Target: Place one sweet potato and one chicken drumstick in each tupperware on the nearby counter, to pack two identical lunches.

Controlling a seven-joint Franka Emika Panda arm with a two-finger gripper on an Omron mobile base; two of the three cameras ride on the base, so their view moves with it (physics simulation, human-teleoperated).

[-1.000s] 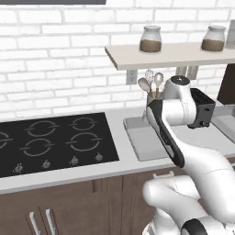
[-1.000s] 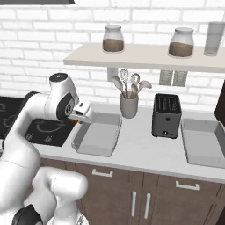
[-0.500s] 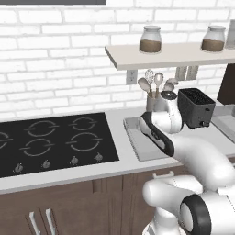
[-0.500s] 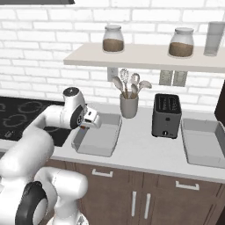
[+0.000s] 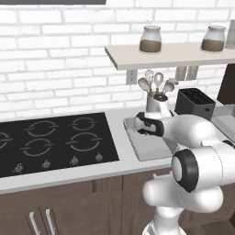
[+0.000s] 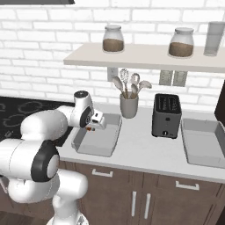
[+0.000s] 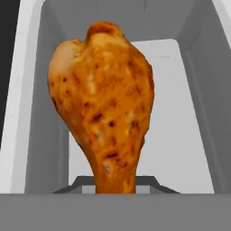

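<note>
My gripper point(image 6: 91, 127) is shut on a browned chicken drumstick point(image 7: 103, 99), whose orange tip point(image 6: 90, 129) shows just under the hand. It hangs low over the near-left part of the left tupperware point(image 6: 115, 132), a shallow light-grey tray whose floor point(image 7: 180, 135) lies right beneath the meat. From the left base view the hand point(image 5: 148, 125) sits over that same tray point(image 5: 143, 148). The second tupperware point(image 6: 203, 149) lies on the counter point(image 6: 145, 153) to the right of the toaster. No sweet potato is in view.
A black toaster point(image 6: 166, 115) and a grey utensil holder point(image 6: 128, 105) stand behind and between the trays. The black cooktop point(image 5: 50, 142) lies left of the left tray. A wall shelf point(image 6: 145, 50) with jars hangs above.
The hand has come down from well above the counter to just over the left tray, carrying the drumstick with it.
</note>
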